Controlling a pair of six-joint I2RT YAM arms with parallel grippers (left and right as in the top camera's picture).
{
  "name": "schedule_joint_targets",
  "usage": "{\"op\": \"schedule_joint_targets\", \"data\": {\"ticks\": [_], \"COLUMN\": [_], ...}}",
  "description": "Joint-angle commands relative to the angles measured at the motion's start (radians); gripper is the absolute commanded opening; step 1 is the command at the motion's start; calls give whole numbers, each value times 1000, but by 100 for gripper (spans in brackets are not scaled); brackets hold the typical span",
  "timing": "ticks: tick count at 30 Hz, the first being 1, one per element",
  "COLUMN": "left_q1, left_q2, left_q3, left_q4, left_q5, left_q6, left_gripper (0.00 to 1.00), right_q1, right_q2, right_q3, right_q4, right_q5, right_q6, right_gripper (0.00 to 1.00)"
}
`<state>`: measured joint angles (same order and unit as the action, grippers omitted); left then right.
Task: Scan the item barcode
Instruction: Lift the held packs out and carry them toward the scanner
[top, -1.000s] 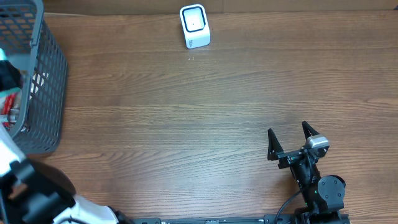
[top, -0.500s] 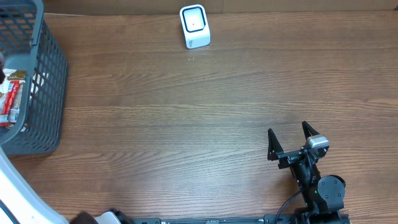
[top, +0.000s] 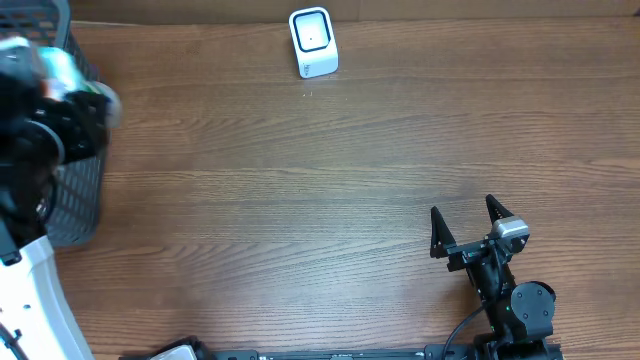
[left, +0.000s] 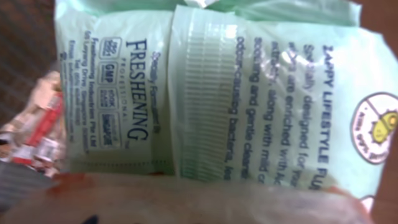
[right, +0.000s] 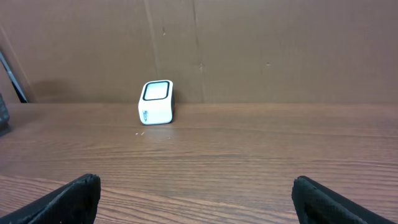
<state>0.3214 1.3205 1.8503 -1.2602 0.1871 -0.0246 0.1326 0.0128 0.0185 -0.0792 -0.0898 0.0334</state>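
Far to the left of the scanner (top: 312, 42), the left arm (top: 30, 150) showed as a blur over the grey basket (top: 80, 200). A pale green pouch (left: 211, 93) printed "FRESHENING" filled the left wrist view, with a red-and-white wrapper (left: 37, 130) showing past its edge. The left gripper (top: 65, 85) pinched the pouch. Well to the right of the scanner, toward the robot's base, the right gripper (top: 463, 215) stood over the table (top: 300, 180) with its fingers spread wide, holding nothing.

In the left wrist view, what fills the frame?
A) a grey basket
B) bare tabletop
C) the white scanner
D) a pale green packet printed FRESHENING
D: a pale green packet with FRESHENING printed on it takes up nearly the whole left wrist view.
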Motion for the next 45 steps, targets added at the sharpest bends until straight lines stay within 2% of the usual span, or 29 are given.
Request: {"op": "schedule_joint_targets", "data": {"ticks": [1,6,13,23,28,31,37,45], "left_q1": [-77,-231,-467,-759,-880,-948,-1065,-1142], "left_q2": [-6,27,135,382,501,565,688,803], "left_q3": [30,30,30,30,30,30,30,30], "left_q4": [-14,-54,-90,-62,-15,39,156,255], "left_q5": [13,2,-105,-125,-189,-199,-198,-235], "left_q6": [-58,-111,-185,-299,-373,-373,-294,-235], "left_gripper": [37,34,35,35,35,35,34,35], "right_q1": [0,0,0,0,0,0,0,0], "right_q2": [-10,-10,-10,-10,-10,-10,-10,-10], "right_q3": [-11,-11,-11,-11,-11,-11,-11,-11], "right_q4": [4,4,3,4,4,4,3,4], "right_q5": [-1,-1,-1,-1,-1,-1,-1,-1], "right_q6": [5,5,5,5,5,5,5,5], "right_gripper": [100,100,100,100,100,100,100,100]}}
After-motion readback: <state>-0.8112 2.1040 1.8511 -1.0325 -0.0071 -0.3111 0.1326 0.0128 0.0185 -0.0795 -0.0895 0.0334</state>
